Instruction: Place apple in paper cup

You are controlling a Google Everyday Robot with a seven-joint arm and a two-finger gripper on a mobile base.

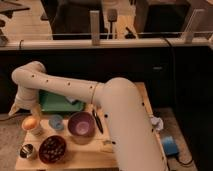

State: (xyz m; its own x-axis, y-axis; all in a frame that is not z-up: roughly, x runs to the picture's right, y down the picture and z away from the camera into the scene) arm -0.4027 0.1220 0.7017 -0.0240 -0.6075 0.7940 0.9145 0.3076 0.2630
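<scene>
The apple (30, 122) sits in the mouth of the paper cup (33, 128), at the far-left part of the wooden worktop (85, 156). It fills the rim almost completely, so it looks perched at the top and may not have sunk inside. The gripper (25, 106) hangs just above and slightly to the left of the fruit, at the end of the long cream arm (90, 92) that sweeps in from the right. It is wide open, and it has let go of the apple.

By my judgement the placing is nearly or fully done, and the risk lies in the withdrawal. If contact remains, lifting away could drag the apple back out or tip the light cup toward the left edge of the worktop. A snug fit (fruit about as wide as the mouth) also means a small nudge could roll it off the rim.

Just right of the cup stands a small light-blue cup (56, 121), then a purple bowl (81, 124). Nearer are a metal cup (27, 150) and a dark bowl (52, 148). A sideways exit could knock the blue cup.
</scene>
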